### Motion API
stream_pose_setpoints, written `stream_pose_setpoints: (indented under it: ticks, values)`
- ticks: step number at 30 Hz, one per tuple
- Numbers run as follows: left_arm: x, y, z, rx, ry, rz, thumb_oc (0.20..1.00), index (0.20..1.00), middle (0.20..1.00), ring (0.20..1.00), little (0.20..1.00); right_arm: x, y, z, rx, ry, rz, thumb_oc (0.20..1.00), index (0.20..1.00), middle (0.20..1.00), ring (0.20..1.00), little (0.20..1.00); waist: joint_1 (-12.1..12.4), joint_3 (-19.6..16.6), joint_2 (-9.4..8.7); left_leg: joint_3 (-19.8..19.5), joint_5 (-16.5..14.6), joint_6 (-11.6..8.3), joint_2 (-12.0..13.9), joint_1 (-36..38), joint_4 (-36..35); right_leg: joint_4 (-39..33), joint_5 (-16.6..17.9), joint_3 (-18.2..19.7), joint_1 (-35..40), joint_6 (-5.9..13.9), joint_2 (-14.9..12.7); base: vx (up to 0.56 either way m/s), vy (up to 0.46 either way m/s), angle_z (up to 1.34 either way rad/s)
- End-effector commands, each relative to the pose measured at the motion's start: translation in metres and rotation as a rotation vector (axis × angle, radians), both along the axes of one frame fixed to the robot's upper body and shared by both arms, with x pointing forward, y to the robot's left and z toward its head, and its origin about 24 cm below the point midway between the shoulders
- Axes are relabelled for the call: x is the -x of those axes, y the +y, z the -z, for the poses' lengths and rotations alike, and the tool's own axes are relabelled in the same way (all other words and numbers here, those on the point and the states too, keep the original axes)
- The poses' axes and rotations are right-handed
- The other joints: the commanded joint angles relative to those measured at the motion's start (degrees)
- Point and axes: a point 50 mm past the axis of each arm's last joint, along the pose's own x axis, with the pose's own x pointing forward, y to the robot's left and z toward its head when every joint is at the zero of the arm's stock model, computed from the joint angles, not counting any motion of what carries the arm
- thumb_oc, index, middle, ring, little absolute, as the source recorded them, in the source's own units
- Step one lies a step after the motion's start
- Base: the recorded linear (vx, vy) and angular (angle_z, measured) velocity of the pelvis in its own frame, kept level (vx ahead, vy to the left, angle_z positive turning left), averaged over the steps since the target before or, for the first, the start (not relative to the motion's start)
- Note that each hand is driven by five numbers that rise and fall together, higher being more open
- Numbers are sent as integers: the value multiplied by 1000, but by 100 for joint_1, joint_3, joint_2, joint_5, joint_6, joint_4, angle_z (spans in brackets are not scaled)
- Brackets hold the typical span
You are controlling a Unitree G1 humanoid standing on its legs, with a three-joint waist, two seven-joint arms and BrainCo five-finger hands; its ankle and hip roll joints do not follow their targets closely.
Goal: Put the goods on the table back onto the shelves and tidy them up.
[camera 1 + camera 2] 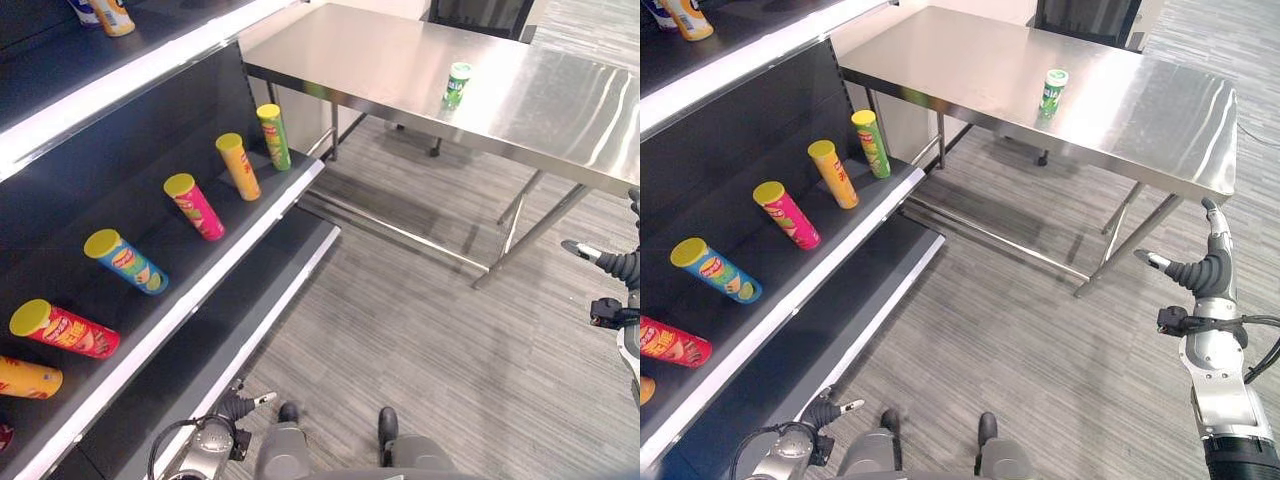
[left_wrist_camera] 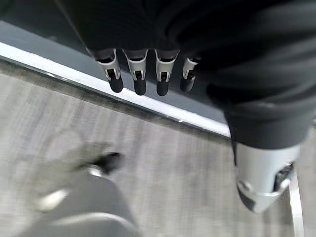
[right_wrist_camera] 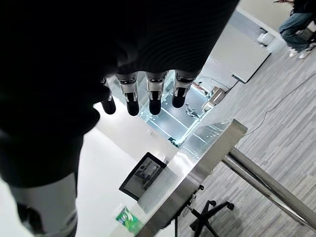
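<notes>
Green can (image 1: 1054,90) stands on the table (image 1: 1160,130), well beyond the right hand (image 1: 1212,262) (fingers straight).

Glossy brushed-metal table (image 1: 560,100); matt dark shelves (image 1: 150,250)

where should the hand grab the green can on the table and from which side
Judging by its pose, around the middle of its round side wall. The green can stands upright and alone on the steel table, close to the near long edge, so a sideways wrap would suit better than a top pinch. The right hand, open beside the table's near corner, is the closer one and could come in from the near side.
</notes>
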Motion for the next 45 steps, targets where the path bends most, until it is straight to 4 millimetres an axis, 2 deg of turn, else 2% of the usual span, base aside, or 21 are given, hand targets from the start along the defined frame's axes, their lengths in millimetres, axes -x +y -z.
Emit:
stream_pose_setpoints:
  ticks: [1, 2, 3, 4, 7, 9, 14, 19, 24, 27, 29, 32, 33, 34, 36, 38, 39, 42, 43, 44, 45]
  values:
    - [-4, 10, -4, -65, -17, 49, 1000, 1000, 1000, 1000, 1000, -8, 4, -41, 90, -141, -31, 1000, 1000, 1000, 1000, 1000, 178, -249, -47, -16, 276, -59, -79, -366, 228, 315, -970, 102, 709, 723, -9, 276, 306, -78]
    - [3, 11, 0, -69, 17, 41, 1000, 1000, 1000, 1000, 1000, -13, 5, -44, 89, -137, -43, 1000, 1000, 1000, 1000, 1000, 177, -344, -44, 83, 150, 32, -171, -292, 336, 430, -1018, 167, 696, 820, -253, 277, 308, -86]
    - [3, 11, 0, -68, 17, 41, 1000, 1000, 1000, 1000, 1000, -13, 6, -44, 89, -137, -44, 1000, 1000, 1000, 1000, 1000, 188, -344, -53, 105, 137, 38, -178, -290, 345, 441, -1029, 187, 687, 827, -265, 339, 370, -97]
    - [7, 15, 2, -73, 34, 16, 1000, 1000, 1000, 1000, 1000, -18, 12, -45, 82, -143, -68, 1000, 1000, 1000, 1000, 1000, 221, -362, -56, 255, -23, 169, -247, -190, 438, 813, -1029, 266, 534, 891, -473, 156, 176, -75]
    - [9, 21, 1, -88, 36, -15, 1000, 1000, 1000, 1000, 1000, -24, 19, -47, 83, -150, -94, 1000, 1000, 1000, 1000, 1000, 288, -328, -80, 484, -182, 271, -272, -80, 509, 1289, -942, 252, 307, 938, -661, 220, 212, -73]
    - [10, 25, 0, -93, 30, -37, 1000, 1000, 1000, 1000, 1000, -27, 25, -45, 72, -145, -123, 1000, 1000, 1000, 1000, 1000, 340, -287, -107, 700, -372, 335, -289, 113, 573, 1611, -495, -7, 52, 984, -895, 229, 117, -63]
    - [6, 23, -2, -83, 8, -32, 1000, 1000, 1000, 1000, 1000, -24, 21, -51, 66, -176, -108, 1000, 1000, 1000, 1000, 1000, 237, -256, -123, 732, -607, 354, -313, 342, 494, 835, -210, -551, -465, 1003, -671, 191, 15, -24]
    - [2, 19, -2, -64, 5, -38, 1000, 1000, 1000, 1000, 1000, -19, 10, -60, 64, -232, -53, 1000, 1000, 1000, 1000, 1000, -33, -18, -167, 516, -991, 285, -457, 1059, 305, -30, 298, -981, -1324, 1179, -309, 296, -52, 4]
    - [-5, 18, -5, -57, -25, -25, 1000, 1000, 1000, 1000, 1000, -15, 2, -72, 115, -251, -21, 1000, 1000, 1000, 1000, 1000, -128, 25, -213, 355, -1228, 167, -400, 1506, 198, -77, 528, -1174, -1448, 1206, -313, 329, -187, 53]
    - [-8, 17, -7, -54, -36, -17, 1000, 1000, 1000, 1000, 1000, -9, -5, -86, 171, -265, -4, 1000, 1000, 1000, 1000, 1000, -182, -92, -218, 269, -1382, 7, -145, 1826, 155, 17, 594, -1136, -1295, 1108, -334, 321, -268, 32]
    - [-4, 16, -5, -44, -36, -44, 1000, 1000, 1000, 1000, 1000, -9, -4, -89, 181, -268, -16, 1000, 1000, 1000, 1000, 1000, -186, -191, -133, 273, -1239, -149, 111, 1897, 261, 257, 520, -1178, -1291, 1011, -302, 362, -297, 48]
    - [0, 12, -4, -21, -40, -51, 1000, 1000, 1000, 1000, 1000, -12, 4, -99, 202, -290, -63, 1000, 1000, 1000, 1000, 1000, -120, -314, -7, 138, -364, -393, 447, 1697, 1078, 315, 218, -1240, -1022, 758, -84, 354, -350, 16]
    - [0, 13, -6, -15, -56, -59, 1000, 1000, 1000, 1000, 1000, -14, 8, -105, 215, -303, -91, 1000, 1000, 1000, 1000, 1000, -1, -281, -54, 82, 149, -398, 568, 1337, 2200, 263, 3, -1240, -662, 547, 31, 293, -352, 3]
    - [0, 13, -6, -15, -57, -59, 1000, 1000, 1000, 1000, 1000, -14, 8, -105, 214, -303, -92, 1000, 1000, 1000, 1000, 1000, -17, -287, -75, 66, 171, -395, 547, 1306, 2207, 247, 27, -1247, -674, 543, 10, 301, -349, -7]
    - [0, 12, -6, -4, -65, -70, 1000, 1000, 1000, 1000, 1000, -16, 10, -108, 226, -298, -103, 1000, 1000, 1000, 1000, 1000, 84, -232, -215, 105, 448, -269, 581, 1014, 2988, 173, -145, -1182, -350, 365, 50, 241, -267, -19]
    - [-4, 10, -9, 3, -87, -68, 1000, 1000, 1000, 1000, 1000, -19, 13, -111, 247, -283, -116, 1000, 1000, 1000, 1000, 1000, 187, -144, -259, 215, 420, -140, 605, 731, 3318, 155, -298, -1110, -116, 264, 68, 275, -220, -21]
    - [-6, 8, -10, 12, -96, -61, 1000, 1000, 1000, 1000, 1000, -20, 15, -114, 256, -279, -129, 1000, 1000, 1000, 1000, 1000, 274, -109, -246, 175, 192, -90, 518, 573, 3253, 166, -386, -1055, 17, 248, 100, 197, -106, -21]
    - [-5, 5, -10, 25, -93, -42, 1000, 1000, 1000, 1000, 1000, -20, 16, -116, 262, -268, -144, 1000, 1000, 1000, 1000, 1000, 351, -116, -271, 176, 13, -19, 327, 267, 2869, 159, -483, -972, 170, 275, 65, 293, -77, 14]
    - [0, 2, -7, 31, -71, -21, 1000, 1000, 1000, 1000, 1000, -19, 17, -118, 273, -265, -156, 1000, 1000, 1000, 1000, 1000, 437, -127, -262, 320, -311, 53, 123, 14, 2053, 129, -571, -1003, 355, 346, 49, 323, -37, 30]
    - [2, 2, -5, 30, -61, -15, 1000, 1000, 1000, 1000, 1000, -20, 18, -117, 273, -264, -165, 1000, 1000, 1000, 1000, 1000, 503, -147, -213, 361, -266, 63, 46, -183, 1633, 104, -601, -1009, 451, 368, 121, 463, -58, 41]
    - [5, 2, -4, 29, -48, -10, 1000, 1000, 1000, 1000, 1000, -19, 18, -117, 276, -264, -167, 1000, 1000, 1000, 1000, 1000, 570, -191, -139, 447, 41, 34, -90, -308, 958, 58, -673, -1024, 602, 407, 219, 373, -50, 27]
